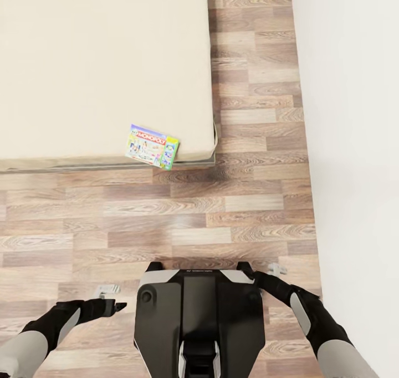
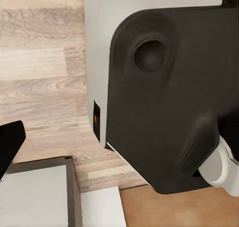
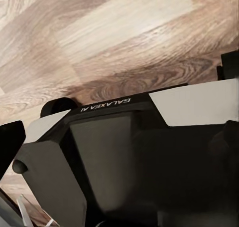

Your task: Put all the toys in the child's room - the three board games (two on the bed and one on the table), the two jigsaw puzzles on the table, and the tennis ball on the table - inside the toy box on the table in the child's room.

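The Monopoly board game (image 1: 152, 146) is lying flat at the bed's (image 1: 100, 62) near edge, left of frame centre, probably light, stiff and slick, best pinched at its overhanging corner, while I cannot tell whether either folded gripper is open.

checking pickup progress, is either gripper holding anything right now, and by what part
Nothing is held. The left gripper and right gripper hang over bare floor; the board game lies untouched on the bed.
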Controlling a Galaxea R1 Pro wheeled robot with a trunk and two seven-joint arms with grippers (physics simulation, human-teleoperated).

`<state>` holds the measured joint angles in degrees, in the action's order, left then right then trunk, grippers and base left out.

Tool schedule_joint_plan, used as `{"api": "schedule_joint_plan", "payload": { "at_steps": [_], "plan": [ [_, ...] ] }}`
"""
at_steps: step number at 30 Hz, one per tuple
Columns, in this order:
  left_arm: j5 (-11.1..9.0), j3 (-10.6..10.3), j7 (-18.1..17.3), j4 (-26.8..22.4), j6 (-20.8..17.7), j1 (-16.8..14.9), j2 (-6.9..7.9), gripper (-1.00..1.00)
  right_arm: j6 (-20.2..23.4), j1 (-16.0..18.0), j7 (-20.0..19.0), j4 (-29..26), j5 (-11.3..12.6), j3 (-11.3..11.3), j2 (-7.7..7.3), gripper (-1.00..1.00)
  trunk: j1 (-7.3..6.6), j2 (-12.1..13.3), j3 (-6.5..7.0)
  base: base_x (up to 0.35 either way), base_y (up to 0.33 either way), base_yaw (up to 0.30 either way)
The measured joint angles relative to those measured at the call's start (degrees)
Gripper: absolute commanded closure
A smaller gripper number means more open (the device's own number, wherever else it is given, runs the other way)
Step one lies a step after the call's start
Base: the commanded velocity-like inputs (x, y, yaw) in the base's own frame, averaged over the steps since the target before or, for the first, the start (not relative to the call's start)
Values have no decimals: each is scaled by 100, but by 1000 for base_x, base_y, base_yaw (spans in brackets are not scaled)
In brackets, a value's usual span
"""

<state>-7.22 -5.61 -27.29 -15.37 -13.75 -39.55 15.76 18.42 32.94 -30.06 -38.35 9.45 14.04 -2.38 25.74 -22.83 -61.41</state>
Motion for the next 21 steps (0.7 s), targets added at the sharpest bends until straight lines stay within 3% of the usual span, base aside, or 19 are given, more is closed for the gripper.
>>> {"api": "schedule_joint_plan", "payload": {
  "at_steps": [21],
  "plan": [
    [12,0,20,-136,40,-87,2,-100,-73,19,-688,-36,39,6,46,-100,0,0,199,0,3,0]
  ]
}}
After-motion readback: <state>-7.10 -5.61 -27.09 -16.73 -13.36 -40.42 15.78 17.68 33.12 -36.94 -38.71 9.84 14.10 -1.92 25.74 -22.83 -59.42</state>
